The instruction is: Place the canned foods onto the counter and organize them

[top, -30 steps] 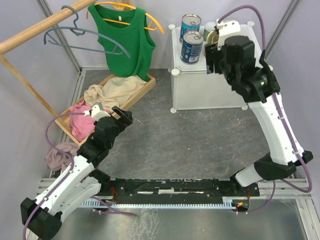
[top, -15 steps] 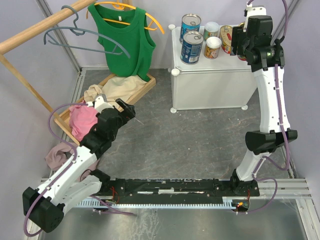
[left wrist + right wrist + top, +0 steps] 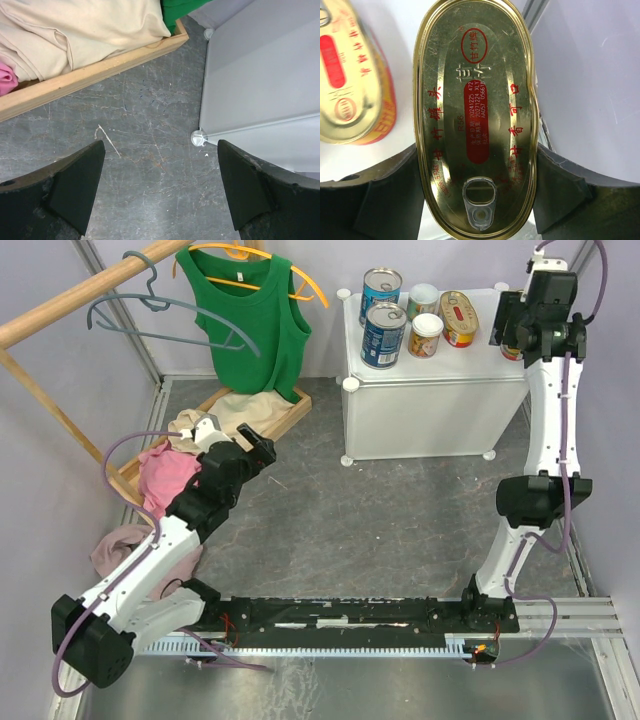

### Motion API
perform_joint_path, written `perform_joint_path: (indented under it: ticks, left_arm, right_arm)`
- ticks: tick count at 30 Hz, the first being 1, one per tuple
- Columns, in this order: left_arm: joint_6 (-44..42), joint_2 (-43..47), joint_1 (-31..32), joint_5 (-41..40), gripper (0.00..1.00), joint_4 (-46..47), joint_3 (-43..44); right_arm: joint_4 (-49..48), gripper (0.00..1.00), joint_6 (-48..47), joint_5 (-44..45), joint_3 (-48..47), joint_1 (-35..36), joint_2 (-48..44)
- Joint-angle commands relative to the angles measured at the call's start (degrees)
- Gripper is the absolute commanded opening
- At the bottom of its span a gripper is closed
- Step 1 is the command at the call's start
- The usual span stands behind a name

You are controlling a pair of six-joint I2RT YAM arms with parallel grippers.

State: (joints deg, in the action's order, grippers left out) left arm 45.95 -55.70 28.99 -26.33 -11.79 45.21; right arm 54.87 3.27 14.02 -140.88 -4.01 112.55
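Gripping oval tin [image 3: 475,120] across its width, right tool [image 3: 477,187] at counter [image 3: 450,365] right edge; left tool [image 3: 159,167] wide, empty.

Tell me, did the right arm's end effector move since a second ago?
Yes. The right end effector went right along the white cabinet, from beside the front blue can to its right edge, holding an oval tin.
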Motion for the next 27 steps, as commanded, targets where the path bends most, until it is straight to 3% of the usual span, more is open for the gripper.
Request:
perform_joint_path:
  ticks: [1,27]
  left_arm:
    - [-1.39,-1.06,-0.1,0.69,1.0,3.37,2.37]
    - [-4.02,-7.15,-0.13,3.5,1.0,12.22,1.89]
  right_arm:
    - [-9.89,0.01,1.67,-4.39,0.28,-2.51,-0.78]
    - [-15.95,0.01,1.35,-12.5,-5.89,-2.84,10.81]
